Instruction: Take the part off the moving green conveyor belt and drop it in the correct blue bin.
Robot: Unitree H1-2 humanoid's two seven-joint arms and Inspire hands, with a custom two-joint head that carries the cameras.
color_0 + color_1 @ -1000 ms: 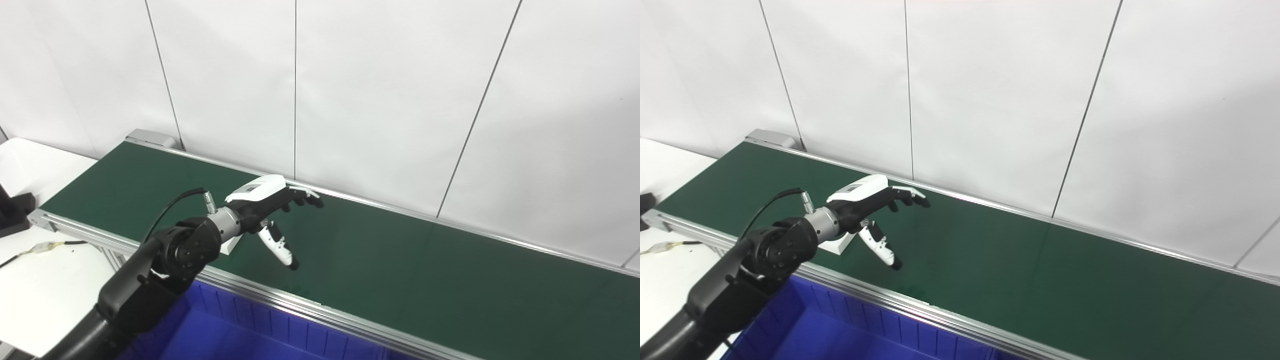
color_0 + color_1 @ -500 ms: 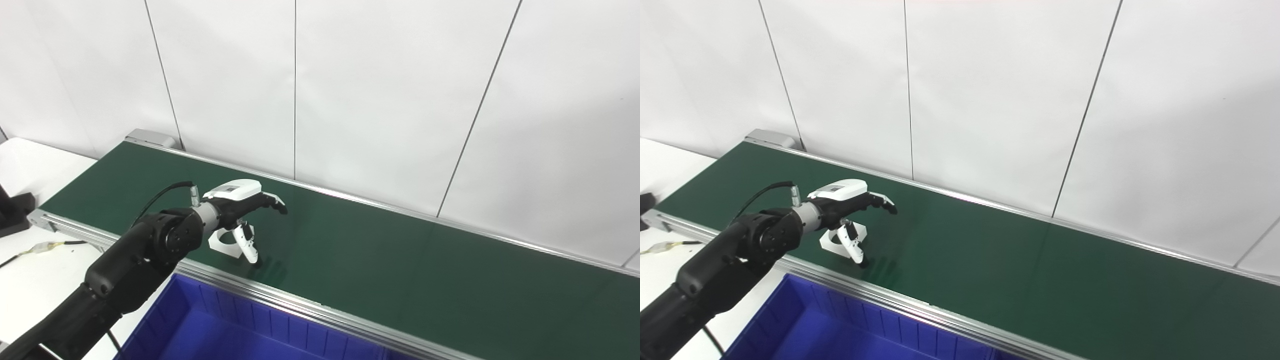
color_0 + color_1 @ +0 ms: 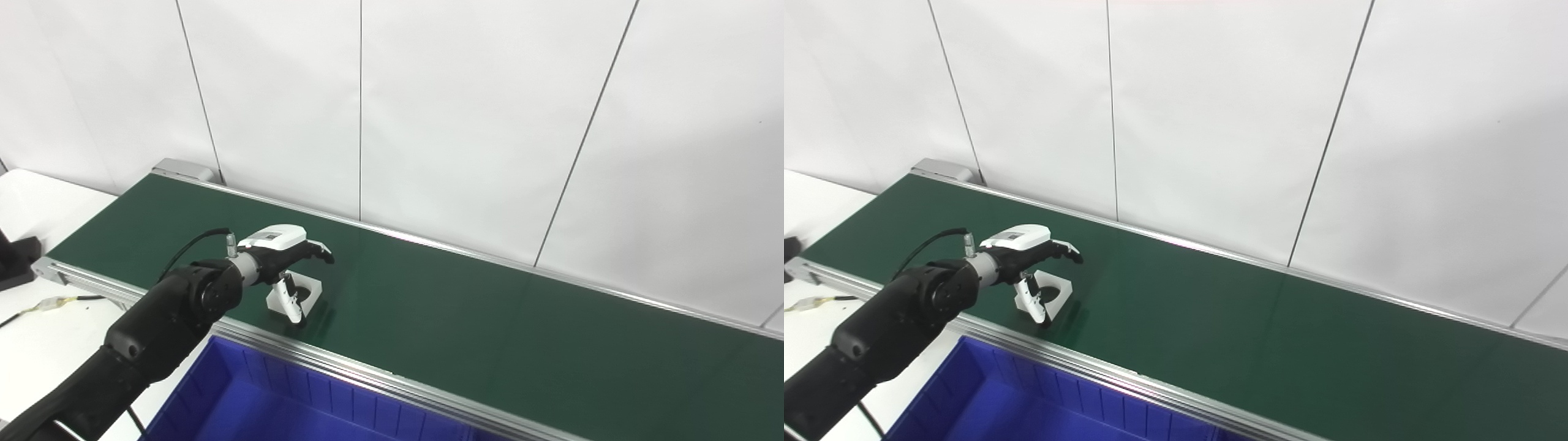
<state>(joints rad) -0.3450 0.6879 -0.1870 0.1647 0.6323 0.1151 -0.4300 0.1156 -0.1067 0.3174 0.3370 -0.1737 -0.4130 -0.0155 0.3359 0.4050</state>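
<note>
Fingers (image 3: 318,250) of the left hand (image 3: 283,250) arch over the white part (image 3: 301,292), thumb down at its near edge, spread and not closed on it as far as I can tell. That part, a square piece with a round hole, sits flat on the belt (image 3: 465,318) near the front rail. So nothing's picked yet: the grasp, the lift and the drop into the bin (image 3: 245,404) below the rail all remain. Right hand isn't in view.
</note>
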